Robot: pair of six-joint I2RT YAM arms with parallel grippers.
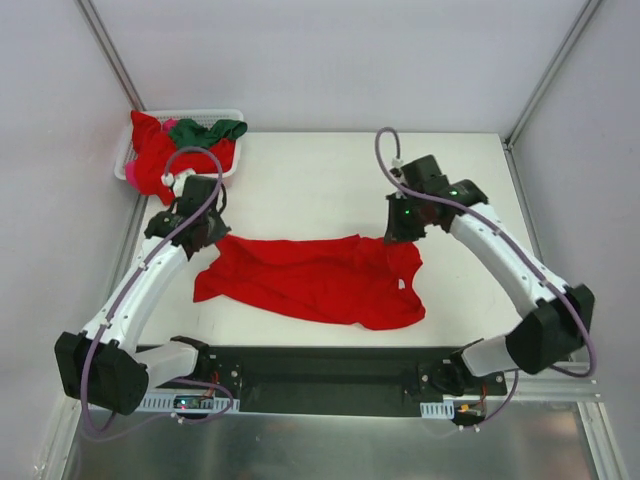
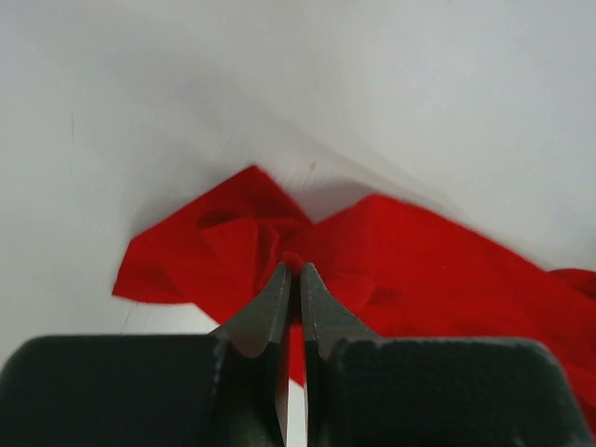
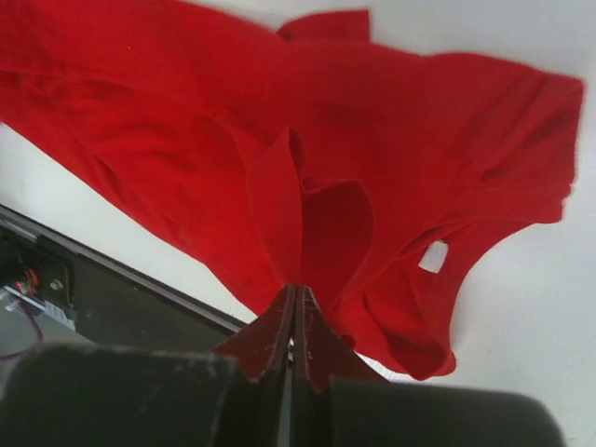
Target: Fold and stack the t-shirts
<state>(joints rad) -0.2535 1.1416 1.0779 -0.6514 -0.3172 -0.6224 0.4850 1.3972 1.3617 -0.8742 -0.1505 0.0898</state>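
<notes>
The left gripper (image 2: pixel 291 272) is squeezed tight on one end of the red t-shirt (image 1: pixel 310 285). The right gripper (image 3: pixel 295 296) pinches the other end. The shirt lies on the table (image 1: pixel 320 185). The white basket (image 1: pixel 215 113) holds more red shirts (image 1: pixel 152 152) and a green shirt (image 1: pixel 205 131).

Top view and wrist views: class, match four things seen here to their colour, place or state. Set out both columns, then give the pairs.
Things:
1. basket
2. green shirt
3. spread shirt
4. left fingers

Descriptions:
A. shut on red cloth
B. white, at the far left corner
C. lying in the basket
D. red, laid out in the middle

Pairs: 1-B; 2-C; 3-D; 4-A
</notes>
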